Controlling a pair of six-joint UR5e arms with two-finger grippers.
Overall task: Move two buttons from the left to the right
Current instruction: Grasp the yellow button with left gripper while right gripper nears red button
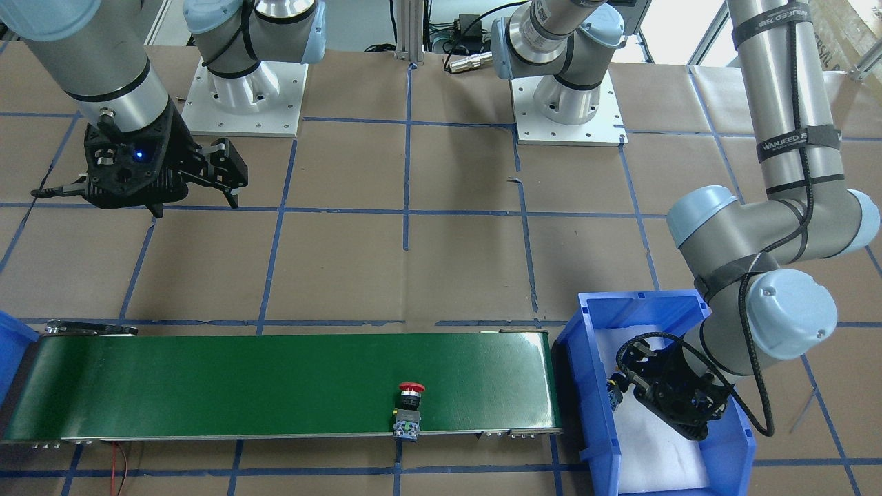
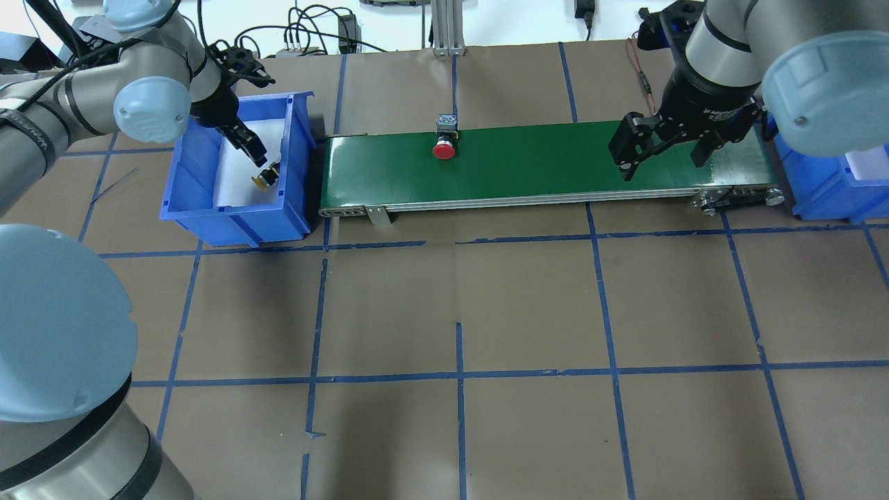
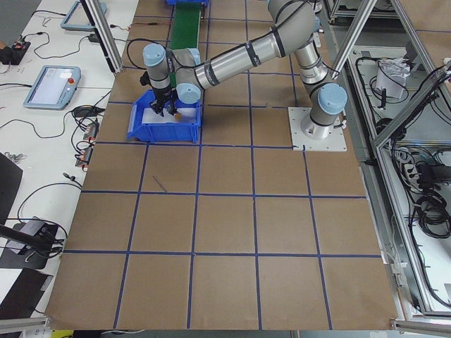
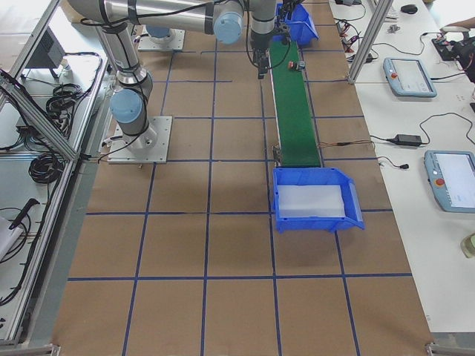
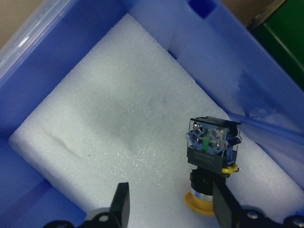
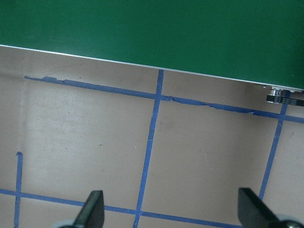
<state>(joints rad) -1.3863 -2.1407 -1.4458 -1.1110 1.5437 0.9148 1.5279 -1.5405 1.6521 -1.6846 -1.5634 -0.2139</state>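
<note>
We find the left gripper [image 5: 171, 192], jaws apart, hovering over the yellow button [image 5: 210, 152] in the blue bin [image 5: 161, 28], cap end nearest, off towards one finger.

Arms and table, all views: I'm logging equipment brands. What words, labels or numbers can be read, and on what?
"WANJEED": white print on the black straps round the left arm.
White print on the body of the right gripper, overhead view: too blurred to read.
Screens of the pendant units, side views: too small to read.
No readable text on the red button, belt or bins.
</note>
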